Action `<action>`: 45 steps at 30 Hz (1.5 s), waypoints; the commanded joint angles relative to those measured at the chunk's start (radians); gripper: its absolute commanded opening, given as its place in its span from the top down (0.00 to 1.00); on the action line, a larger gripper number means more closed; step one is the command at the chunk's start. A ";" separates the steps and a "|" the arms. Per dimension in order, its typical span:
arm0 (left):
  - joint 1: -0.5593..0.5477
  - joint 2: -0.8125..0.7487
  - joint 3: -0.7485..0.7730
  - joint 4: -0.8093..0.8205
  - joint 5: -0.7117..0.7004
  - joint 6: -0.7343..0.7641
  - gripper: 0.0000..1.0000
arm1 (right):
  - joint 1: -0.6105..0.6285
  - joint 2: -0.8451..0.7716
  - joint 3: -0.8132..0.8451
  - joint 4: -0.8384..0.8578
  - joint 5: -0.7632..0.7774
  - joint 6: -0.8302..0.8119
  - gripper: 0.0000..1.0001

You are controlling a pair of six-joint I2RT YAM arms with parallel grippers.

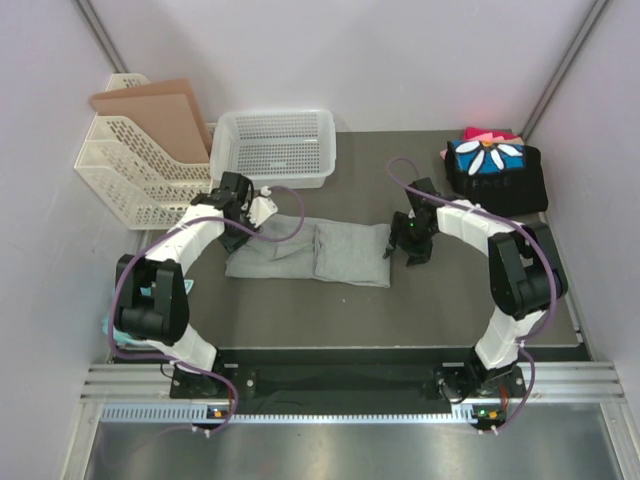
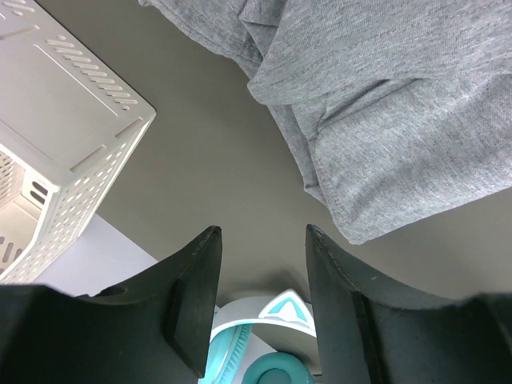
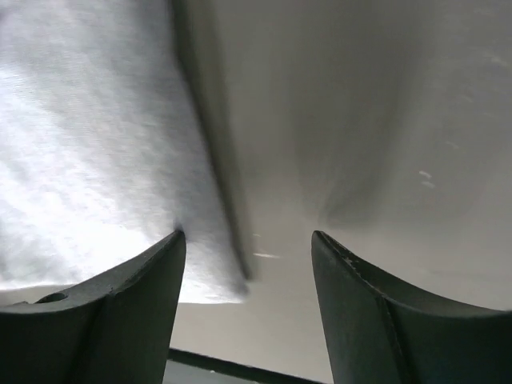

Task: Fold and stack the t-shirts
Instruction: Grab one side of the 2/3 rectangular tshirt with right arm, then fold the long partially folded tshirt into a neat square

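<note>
A light heather-grey t-shirt (image 1: 310, 251) lies folded into a long strip across the middle of the dark table. My left gripper (image 1: 236, 234) is open and empty just off the shirt's left end; the shirt (image 2: 384, 104) fills the upper right of the left wrist view. My right gripper (image 1: 408, 250) is open and empty over the shirt's right edge (image 3: 96, 152). A folded stack sits at the back right: a black shirt with a blue panel and white daisy (image 1: 492, 165) on top of pink and red ones (image 1: 487, 134).
A white perforated basket (image 1: 274, 146) stands at the back centre. A white file rack (image 1: 135, 170) with brown boards stands at the back left and shows in the left wrist view (image 2: 56, 152). Teal and white headphones (image 2: 276, 352) lie by the table's left edge.
</note>
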 commanded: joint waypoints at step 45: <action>0.010 -0.140 0.011 -0.075 0.010 0.002 0.47 | -0.190 -0.124 0.265 -0.212 0.235 -0.051 1.00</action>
